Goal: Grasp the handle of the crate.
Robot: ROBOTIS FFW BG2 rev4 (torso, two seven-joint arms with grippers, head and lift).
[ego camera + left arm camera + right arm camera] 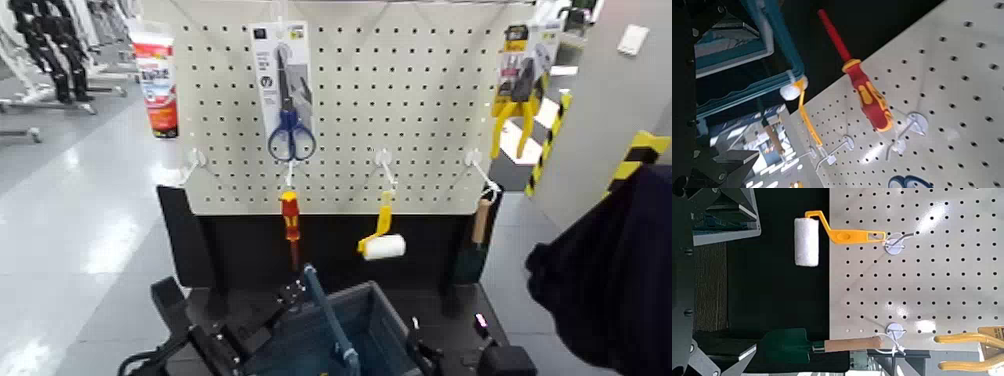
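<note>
Head view, blue handle [330,318] upright over grey-blue crate [375,320], left hand [215,345] beside it, hands' state unclear

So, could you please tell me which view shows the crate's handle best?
The head view: the handle stands as a blue bar over the crate, visible along most of its length. The left wrist view catches only part of the blue handle, large and close. The right wrist view shows a crate corner, no handle.
</note>
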